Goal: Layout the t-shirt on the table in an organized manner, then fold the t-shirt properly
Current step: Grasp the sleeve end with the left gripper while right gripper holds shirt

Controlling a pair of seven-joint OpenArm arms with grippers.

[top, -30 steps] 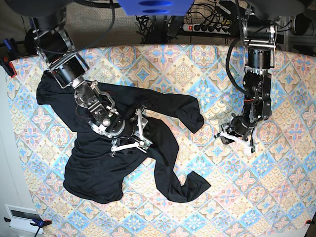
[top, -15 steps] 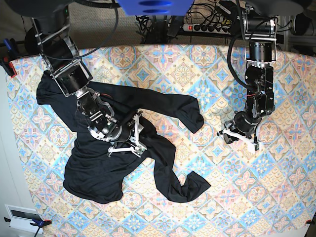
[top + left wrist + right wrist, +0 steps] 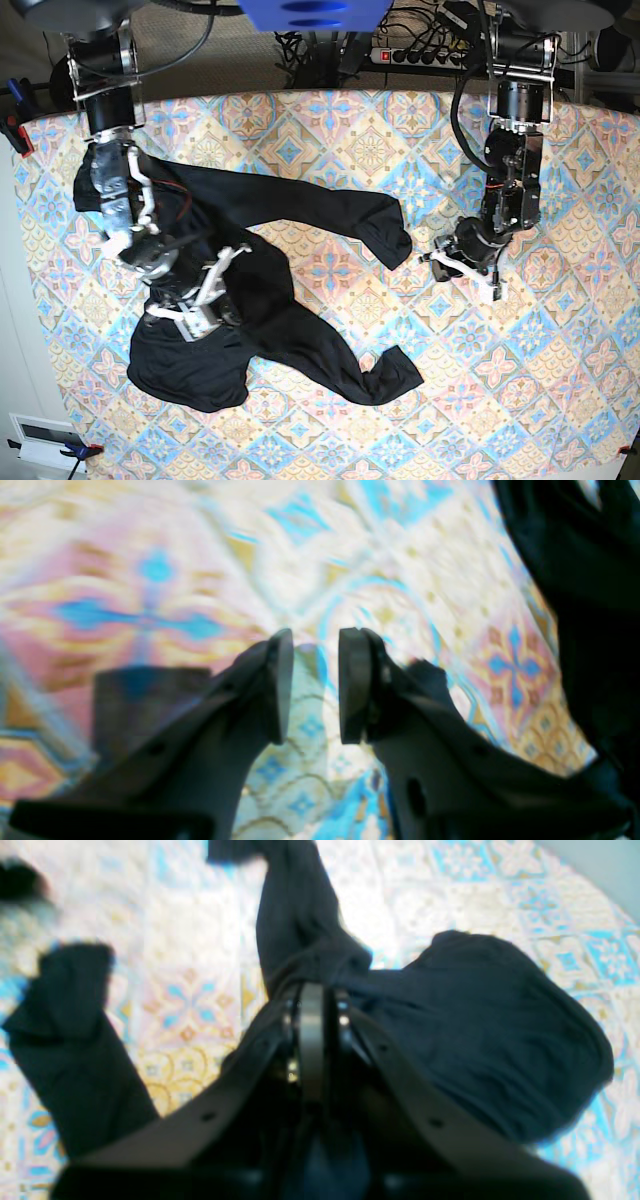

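right tool point(image 3: 312, 1040) shifted, now pinching t-shirt point(image 3: 250, 290) | left tool point(image 3: 312, 685) spread | shirt crumpled

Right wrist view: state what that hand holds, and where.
The right hand is shut on the t-shirt, pinching a bunched fold of its body fabric.

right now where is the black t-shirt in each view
Left wrist: the t-shirt runs down the right edge.
Right wrist: it fills the centre and right, bunched at the shut right gripper.
Base: left of centre.
Shared landmark: the diamond-tiled table.
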